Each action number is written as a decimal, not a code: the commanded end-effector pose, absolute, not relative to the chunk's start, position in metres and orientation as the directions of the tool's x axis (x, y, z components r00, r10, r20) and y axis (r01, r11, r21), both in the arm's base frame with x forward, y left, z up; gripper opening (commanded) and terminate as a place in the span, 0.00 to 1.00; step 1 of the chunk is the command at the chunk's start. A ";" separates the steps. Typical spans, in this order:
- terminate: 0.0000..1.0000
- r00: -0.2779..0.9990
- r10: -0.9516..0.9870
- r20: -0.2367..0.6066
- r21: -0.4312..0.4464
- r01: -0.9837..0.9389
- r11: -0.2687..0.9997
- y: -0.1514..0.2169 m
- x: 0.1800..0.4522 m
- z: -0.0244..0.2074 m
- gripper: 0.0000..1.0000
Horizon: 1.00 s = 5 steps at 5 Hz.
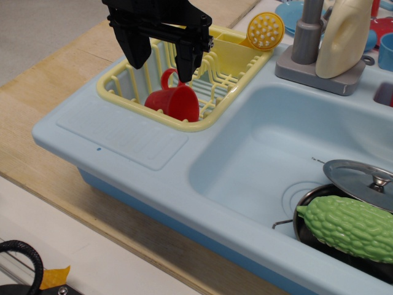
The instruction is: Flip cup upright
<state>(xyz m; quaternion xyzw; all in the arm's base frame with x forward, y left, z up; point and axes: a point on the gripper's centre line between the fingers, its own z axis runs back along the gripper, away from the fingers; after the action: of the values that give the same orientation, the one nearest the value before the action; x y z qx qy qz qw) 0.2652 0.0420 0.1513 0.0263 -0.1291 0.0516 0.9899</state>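
Note:
The red cup (pixel 176 102) sits in the front part of the yellow dish rack (pixel 202 126), tilted, with its round loop handle (pixel 169 78) pointing up and back. My black gripper (pixel 161 63) hangs right above it, open. Its left finger (pixel 136 54) is over the rack to the left of the cup. Its right finger (pixel 185 64) reaches down just right of the handle, close to the cup's top. The fingers hold nothing.
The rack rests on the light blue sink unit's (pixel 123 141) drainboard. A yellow strainer (pixel 265 29) leans at the rack's back right. A grey faucet (pixel 307 37) and a cream bottle (pixel 347 37) stand behind the basin. A pot with a green gourd (pixel 350 227) and a lid (pixel 362 175) sits in the basin.

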 end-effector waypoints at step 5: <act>0.00 0.959 0.190 0.212 0.235 -0.239 0.942 0.041 0.261 0.135 1.00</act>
<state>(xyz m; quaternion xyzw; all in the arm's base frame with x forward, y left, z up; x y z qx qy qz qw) 0.2610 0.0393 0.1215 0.1296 -0.0698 0.1013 0.9839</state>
